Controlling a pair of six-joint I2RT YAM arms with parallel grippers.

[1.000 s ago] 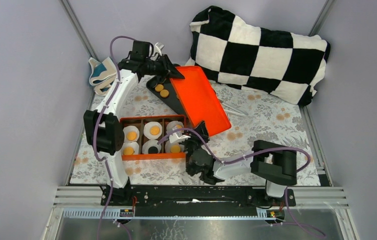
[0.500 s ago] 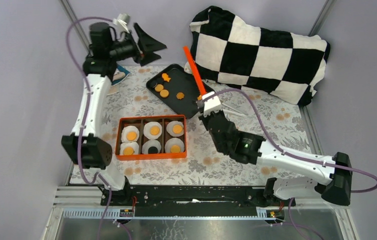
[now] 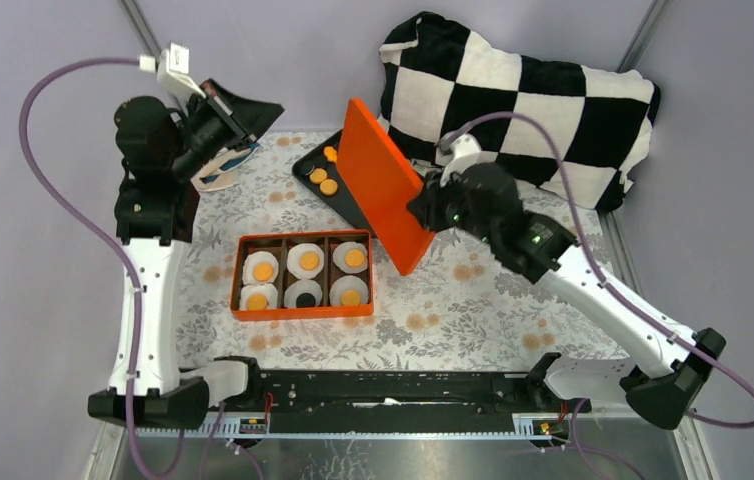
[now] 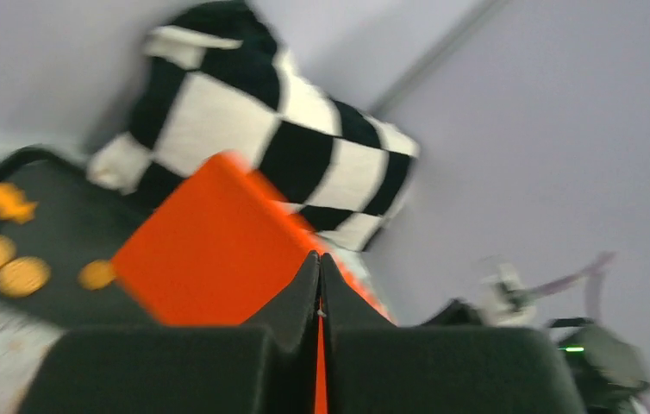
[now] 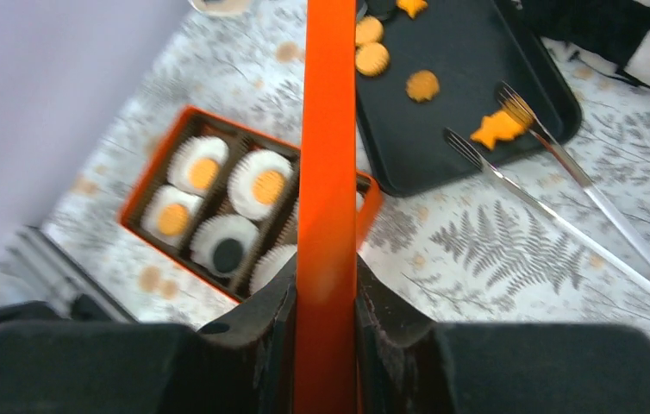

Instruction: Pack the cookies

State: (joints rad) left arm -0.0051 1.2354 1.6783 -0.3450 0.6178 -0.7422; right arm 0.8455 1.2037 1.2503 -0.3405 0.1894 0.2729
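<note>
While the right end effector pinches the orange lid on edge above the counter, the left end effector hangs far left, fingers pressed together and empty. Loose cookies lie on the black tray beyond the lid; six more sit in paper cups in the orange box.

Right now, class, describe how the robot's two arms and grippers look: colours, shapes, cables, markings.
The left arm and right arm share white links, black joint housings and a looping purple cable each. The left gripper and right gripper have black, wedge-shaped fingers. A green light glows on the right arm.
</note>
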